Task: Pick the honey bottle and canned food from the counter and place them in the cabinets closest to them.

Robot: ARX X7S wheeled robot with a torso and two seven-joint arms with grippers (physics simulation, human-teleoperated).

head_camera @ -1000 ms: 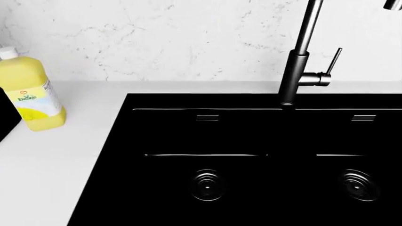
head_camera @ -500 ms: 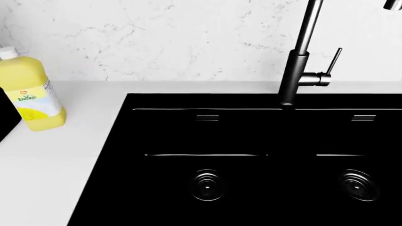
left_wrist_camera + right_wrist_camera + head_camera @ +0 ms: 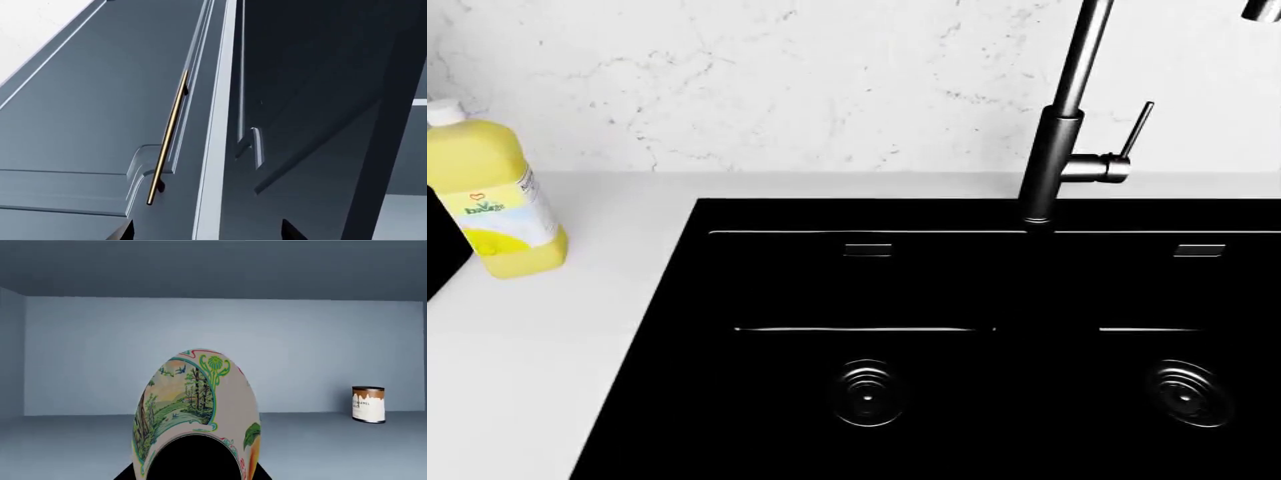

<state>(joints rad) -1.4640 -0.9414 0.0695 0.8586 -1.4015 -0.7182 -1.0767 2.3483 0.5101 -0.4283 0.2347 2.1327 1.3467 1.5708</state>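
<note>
The canned food (image 3: pixel 200 400), a can with a colourful landscape label, fills the lower middle of the right wrist view. My right gripper (image 3: pixel 193 476) is shut on it, its dark fingers flanking the can's base, and holds it inside a blue-grey cabinet (image 3: pixel 213 340). My left gripper (image 3: pixel 207 232) is open and empty; only its two dark fingertips (image 3: pixel 123 232) show, in front of closed grey-blue cabinet doors. The honey bottle is out of view. Neither gripper shows in the head view.
A small brown-and-white can (image 3: pixel 368 404) stands at the cabinet's back. A gold bar handle (image 3: pixel 167 137) runs along one door. The head view shows a black double sink (image 3: pixel 694 330), a dark faucet (image 3: pixel 1054 150) and a tall yellow white-capped bottle (image 3: pixel 487 190) on the white counter.
</note>
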